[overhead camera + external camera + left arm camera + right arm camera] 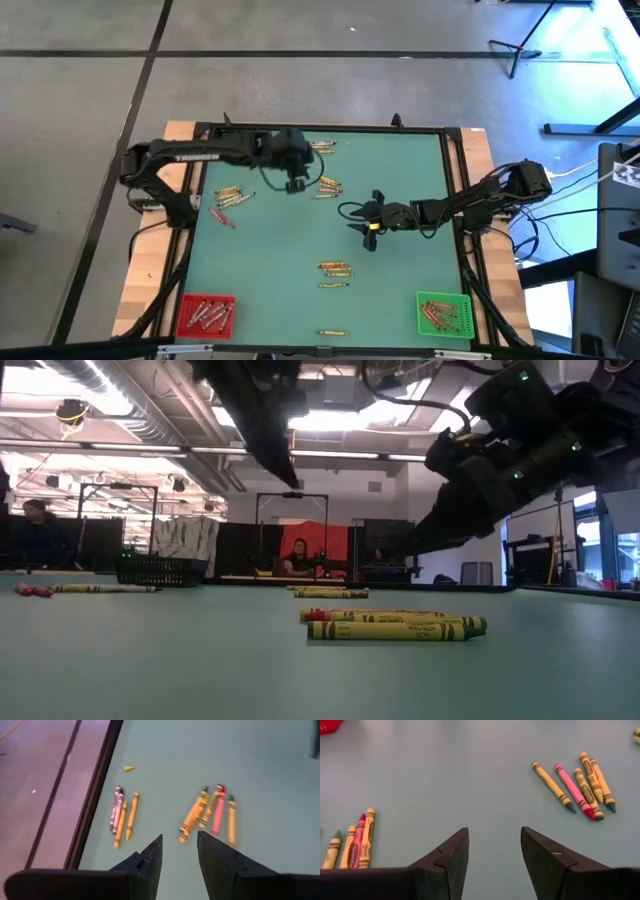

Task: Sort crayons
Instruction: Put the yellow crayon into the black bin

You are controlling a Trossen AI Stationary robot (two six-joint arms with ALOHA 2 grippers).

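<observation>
The green table is carrying several loose clusters of crayons, with a red bin at its near left corner and a green bin at its near right corner, both already holding some crayons. The left arm is reaching in from the left edge, its left gripper hanging over the far-middle of the table just beside the far cluster of crayons; its wrist view is showing the fingers standing apart with nothing between them. The right arm is stretching in from the right, and the right gripper is hovering near the table's centre, jaws likewise parted and empty. A middle cluster is lying nearer the bins, a left cluster by the left edge, and a single crayon near the front. Both arms seem to be lining up for a pick; neither is low enough to grasp yet. Next, the left gripper needs to descend over one crayon, fingers straddling it across its width.
</observation>
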